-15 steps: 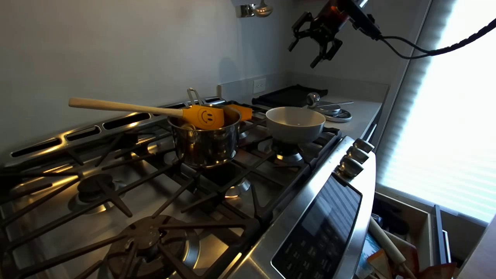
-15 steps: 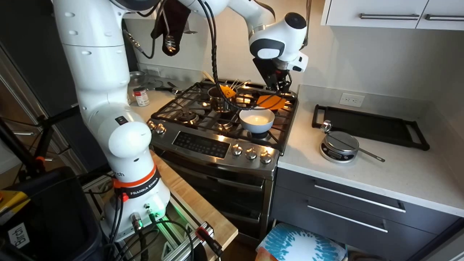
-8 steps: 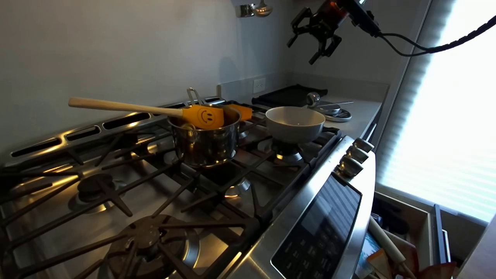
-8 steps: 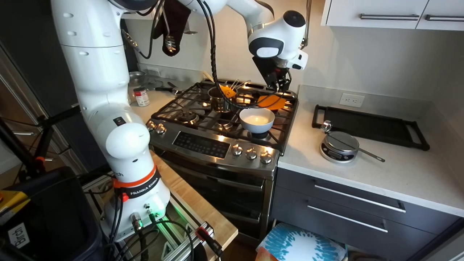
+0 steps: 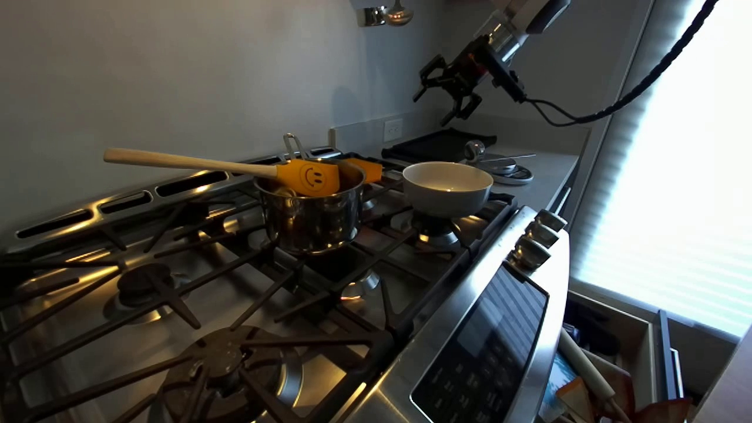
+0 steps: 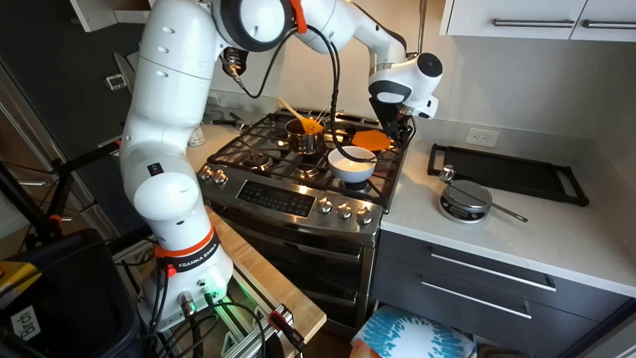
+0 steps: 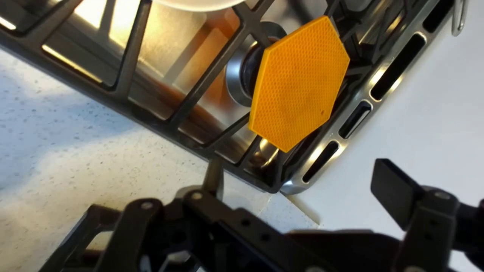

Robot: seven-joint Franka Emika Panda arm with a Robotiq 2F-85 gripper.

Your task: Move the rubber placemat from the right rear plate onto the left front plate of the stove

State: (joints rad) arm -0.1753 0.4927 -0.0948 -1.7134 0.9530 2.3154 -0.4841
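The rubber placemat [image 7: 300, 83], a flat orange hexagon with a dimpled surface, lies on the grate over the right rear plate [image 7: 236, 77], whose burner shows partly beneath it. In an exterior view the placemat [image 6: 370, 140] sits behind the white bowl; in an exterior view only a corner of the placemat [image 5: 370, 170] shows past the pot. My gripper [image 7: 300, 179] stands open, its fingers wide apart with nothing between them. It hangs above the stove's rear right corner, apart from the placemat. The left front plate [image 5: 220, 361] of the stove [image 6: 276, 198] is bare under its grate bars.
A steel pot [image 5: 311, 217] with a yellow spatula [image 5: 194, 161] laid across it stands mid-stove. The white bowl [image 6: 350, 166] sits on the right front burner. On the counter are a black tray [image 6: 507, 174] and a scale [image 6: 464, 206]. The wall rises behind the stove.
After barely moving at first, my arm has reached farther and the gripper has come lower, down toward the stove's rear right corner. The placemat has not moved, and the gripper has stayed open.
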